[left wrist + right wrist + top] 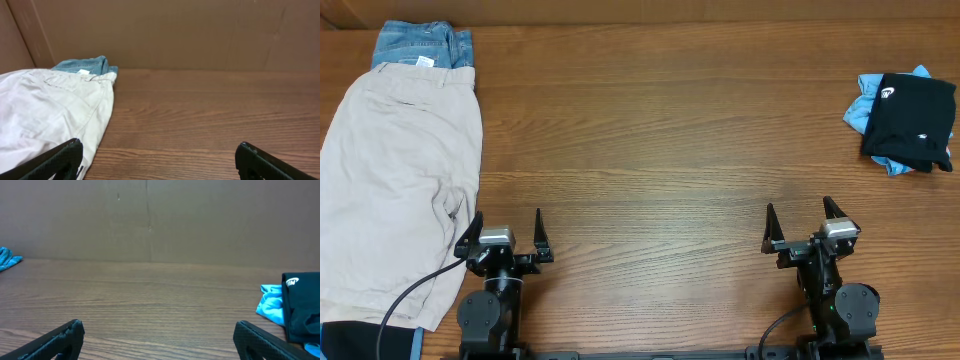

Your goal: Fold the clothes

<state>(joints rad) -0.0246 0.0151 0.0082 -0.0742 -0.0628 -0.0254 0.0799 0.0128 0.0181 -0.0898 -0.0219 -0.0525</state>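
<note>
- Left gripper (pixel 508 218): at the near edge of the table (pixel 660 130), jaws spread wide, nothing between them. Its left finger lies just beside the hem of the beige shorts (pixel 395 180).
- Right gripper (pixel 798 208): also at the near edge, jaws fully apart and empty, bare wood ahead of it.
- Beige shorts: spread flat along the left side of the table, waistband toward the far edge.
- Blue denim (pixel 420 45): at the far left corner, with the shorts' waistband overlapping its near part.
- Black T-shirt (pixel 912 120): folded into a compact square at the far right, well apart from both grippers, small white logo showing.
- Light-blue tee (pixel 860 108): under the black T-shirt, sticking out on its left and near sides.
- Black cable (pixel 410 295): runs from the left arm across the near end of the shorts.
</note>
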